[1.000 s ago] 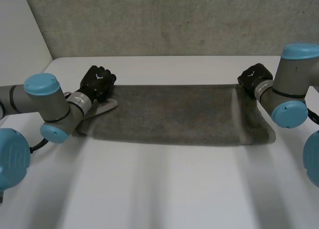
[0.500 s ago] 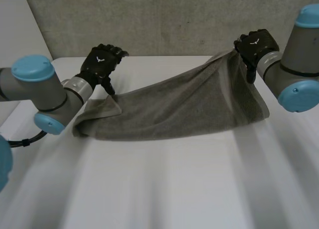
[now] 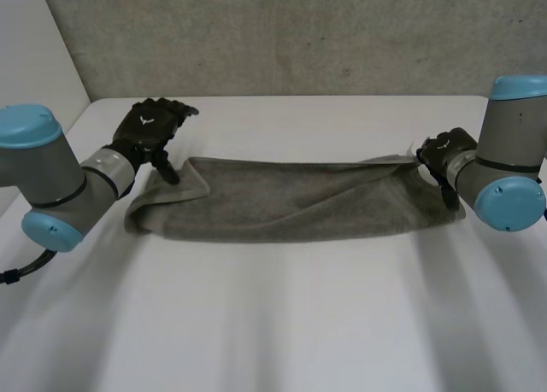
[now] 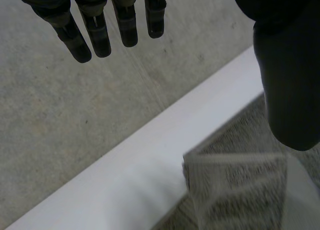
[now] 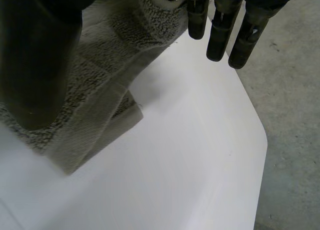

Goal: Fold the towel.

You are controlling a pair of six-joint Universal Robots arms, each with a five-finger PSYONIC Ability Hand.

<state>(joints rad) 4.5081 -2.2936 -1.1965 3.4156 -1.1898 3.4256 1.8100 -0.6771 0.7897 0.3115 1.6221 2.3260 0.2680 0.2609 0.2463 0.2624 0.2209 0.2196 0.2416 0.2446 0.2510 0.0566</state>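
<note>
**Towel in neither hand:** A grey towel [image 3: 291, 200] is seen laid as a long, narrow band across the white table [image 3: 273, 324], its long axis running from one arm to the other. The right hand [image 3: 446, 151] is set at the towel's right end. There the far corner is between the opened thumb and fingers [image 5: 220, 29], but not gripped.

The left hand [image 3: 147, 129] is poised just above the far corner of the left end, fingers straight and spread, with nothing grasped. In the left wrist view that corner is seen lying below the gap between thumb and fingers.

The coming move is judged to turn on this. The left corner lies directly beneath the unclenched left hand, which would have to be lowered and closed, and the right hand closed too, before both ends can be carried together.

The number of layers in the towel cannot be made out. The right fingertips' contact with the cloth is partly cut off, but the right end's near corner is in view beside the arm.
</note>
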